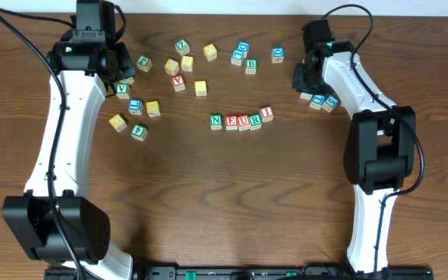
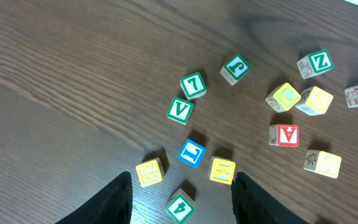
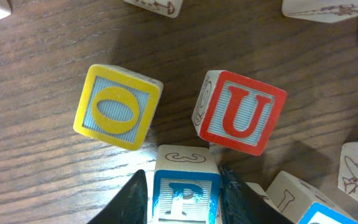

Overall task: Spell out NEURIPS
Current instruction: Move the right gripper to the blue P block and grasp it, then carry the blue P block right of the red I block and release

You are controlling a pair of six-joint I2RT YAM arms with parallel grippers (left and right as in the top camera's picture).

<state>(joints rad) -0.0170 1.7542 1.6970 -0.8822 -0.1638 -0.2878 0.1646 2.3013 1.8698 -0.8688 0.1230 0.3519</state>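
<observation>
Now everything turns on where the P cube (image 3: 185, 190) lies against the row (image 1: 242, 120). At the middle of the worktop (image 1: 224, 202) the N cube (image 1: 216, 120), E, U, R and the I cube (image 1: 267, 113) stand side by side in a line, and the free spot for P is just beside the I, on its right. The P cube sits in the loose cluster on the right side, farther from the robot's base than the row. It therefore has to travel leftward and back toward the base. The right arm (image 1: 348, 85) is plainly the nearer one; the left arm (image 1: 76, 101) hangs over its own scatter, well apart.

In the right wrist view the right jaws straddle the P cube, one finger against each side face, drawn in narrow on it. We judge it gripped, though we cannot tell whether it has left the wood. A cube has no long axis, so what counts is that the fingers meet flat faces, and they do. A yellow O cube (image 3: 118, 107) and a spare red U cube (image 3: 241, 112) stand just beyond it, the U nearly at its far corner. We think a straight lift looks safer than a drag.

The left jaws stand partly open with nothing in them, above a green cube (image 2: 180, 208). No container is in view.
</observation>
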